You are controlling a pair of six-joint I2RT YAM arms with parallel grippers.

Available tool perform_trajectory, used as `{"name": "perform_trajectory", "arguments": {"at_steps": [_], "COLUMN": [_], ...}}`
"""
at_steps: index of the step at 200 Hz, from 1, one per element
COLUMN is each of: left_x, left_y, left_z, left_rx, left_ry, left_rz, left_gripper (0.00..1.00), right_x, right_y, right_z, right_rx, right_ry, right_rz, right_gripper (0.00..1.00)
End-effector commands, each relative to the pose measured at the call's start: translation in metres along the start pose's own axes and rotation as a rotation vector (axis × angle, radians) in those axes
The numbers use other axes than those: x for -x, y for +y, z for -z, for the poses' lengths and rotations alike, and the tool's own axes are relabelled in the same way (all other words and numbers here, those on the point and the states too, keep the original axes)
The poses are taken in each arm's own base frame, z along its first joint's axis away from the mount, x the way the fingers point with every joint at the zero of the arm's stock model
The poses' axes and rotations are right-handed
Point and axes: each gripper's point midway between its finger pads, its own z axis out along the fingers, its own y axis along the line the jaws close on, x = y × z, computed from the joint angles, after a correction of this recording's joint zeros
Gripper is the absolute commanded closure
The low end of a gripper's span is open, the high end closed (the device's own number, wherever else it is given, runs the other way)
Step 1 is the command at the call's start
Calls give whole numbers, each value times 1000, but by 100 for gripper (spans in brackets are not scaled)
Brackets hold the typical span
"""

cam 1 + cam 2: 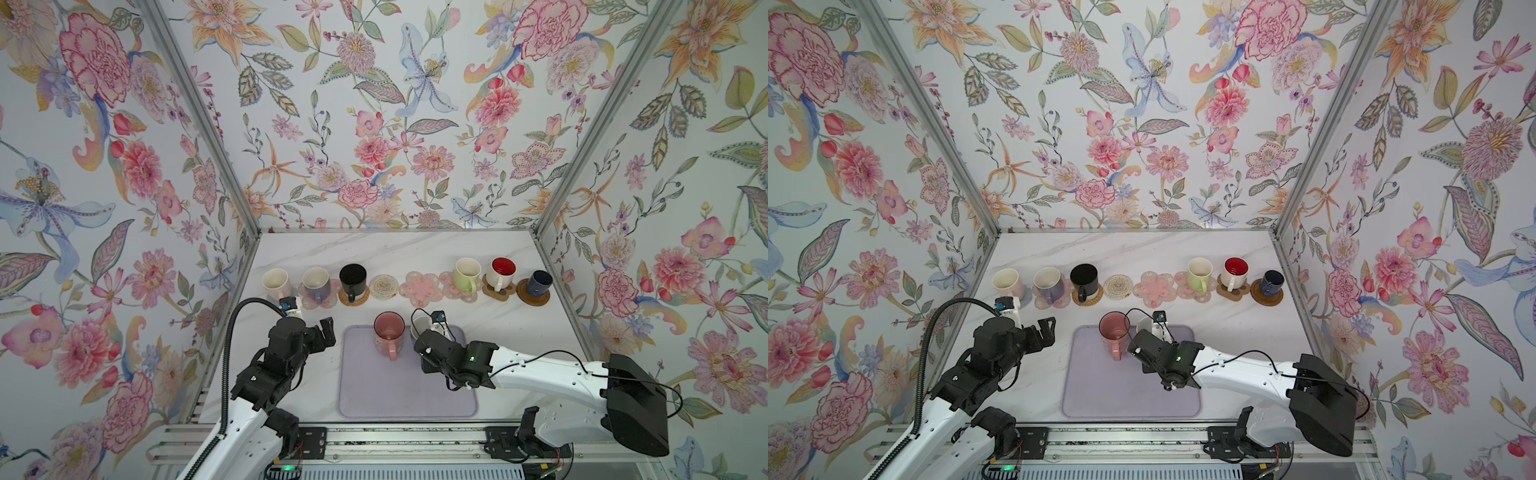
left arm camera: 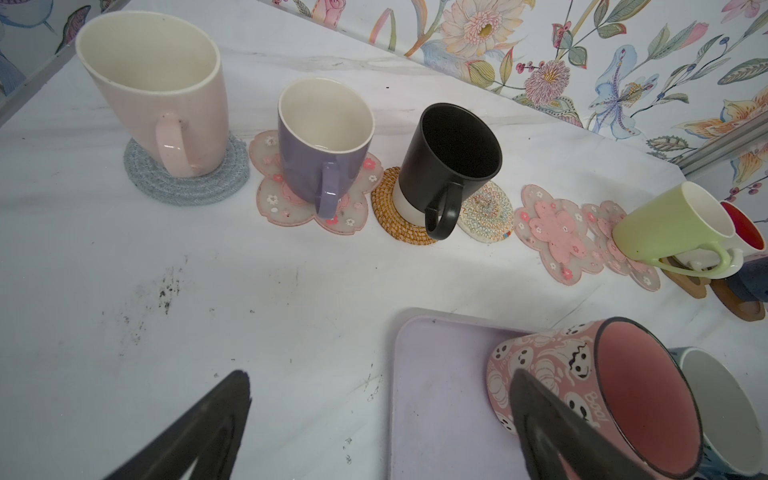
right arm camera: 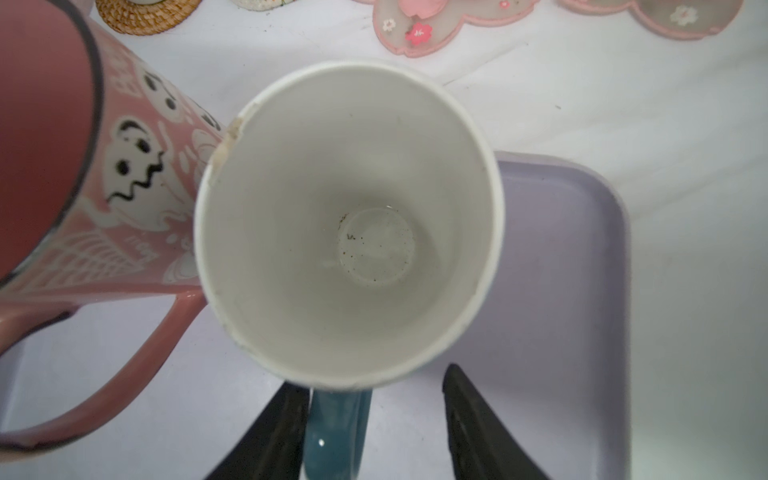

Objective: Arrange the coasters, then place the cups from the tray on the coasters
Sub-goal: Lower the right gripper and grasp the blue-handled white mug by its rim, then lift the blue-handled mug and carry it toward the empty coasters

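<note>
1. The right gripper (image 3: 374,384) is straddling the teal handle (image 3: 336,432) of the blue mug (image 3: 349,216). Its jaws are standing part-way apart. One finger is touching the handle's side and the other is standing clear of it with a gap showing, so nothing is clamped yet.
2. The blue mug is sitting upright at the far edge of the lavender tray (image 1: 407,395), just beside the pink mug (image 1: 389,332), which is also standing upright on the tray. I cannot tell whether the two walls are touching.
3. The left gripper (image 2: 380,376) is hovering over the bare table (image 2: 208,270) just beside the tray's left edge. Its jaws are spread wide and are holding nothing.
4. The coasters are lying in one row along the back of the table. Six are carrying mugs. Two in the middle are lying free: the beige woven coaster (image 1: 381,286) and the pink flower coaster (image 1: 420,289) next to it.
5. Judgement: the arranging is looking unfinished, and the step in hand is picking the blue mug up by its handle.
6. The next move is calling for:
   - a firm pinch on the handle;
   - a straight lift clear of the tray rim and the pink mug;
   - a carry to a free coaster, the flower one probably being the easier reach for this arm.
   The mug may swing on a handle-only grip.
</note>
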Motion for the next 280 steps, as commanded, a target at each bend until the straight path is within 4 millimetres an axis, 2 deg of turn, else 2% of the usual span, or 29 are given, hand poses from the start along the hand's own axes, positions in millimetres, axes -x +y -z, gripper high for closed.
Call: {"name": "perform_trajectory", "arguments": {"at_steps": [1,60,99,137,169,214,280], "left_x": [-3,-4,-4,-4,-3,-3,-2], "left_y": [7,7,8,8,8,8,8], "left_z": [-1,-2,-2,-2,-1,-2,-1], "left_rx": [29,29,32,34,33,33,33], "left_ry": [-2,2,2,0,-4,-2,-7], "left_rz": [6,5,6,7,7,4,7], "left_gripper": [1,1,1,1,1,1,1], "right_x": [4,-1,14,47,76,117,158], "right_y": [5,2,3,-3,-10,-21,-29], "right_z": [-1,-5,7,29,31,17,-24], "right_rx": [4,6,34,67,88,65,67], "right_ry": [-5,15,-19,-76,-85,-93,-90], "right_rz": [5,33,54,56,67,99,134], "right_gripper": [55,84,100,100,100,100,100]}}
